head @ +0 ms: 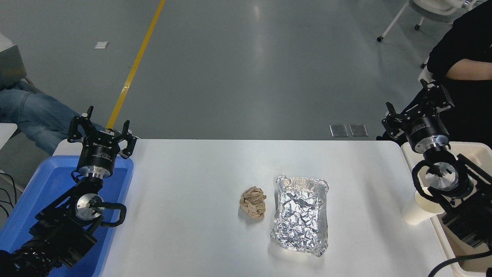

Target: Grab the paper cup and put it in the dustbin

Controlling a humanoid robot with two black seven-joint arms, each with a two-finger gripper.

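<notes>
The paper cup (414,212) stands upright on the white table (192,200) at its right edge, against the left wall of the cream dustbin (406,149). The cup's rim is partly hidden behind my right arm's wrist joint. My right gripper (413,102) is open and empty, raised over the table's far right corner, well beyond and above the cup. At the lower left, my left gripper (102,121) is parked open and empty over the blue tray.
A crumpled brown paper ball (253,202) and a crinkled silver foil tray (301,215) lie mid-table. A blue plastic tray (42,184) sits at the left edge. A person in black (461,50) is at the top right, close behind my right gripper.
</notes>
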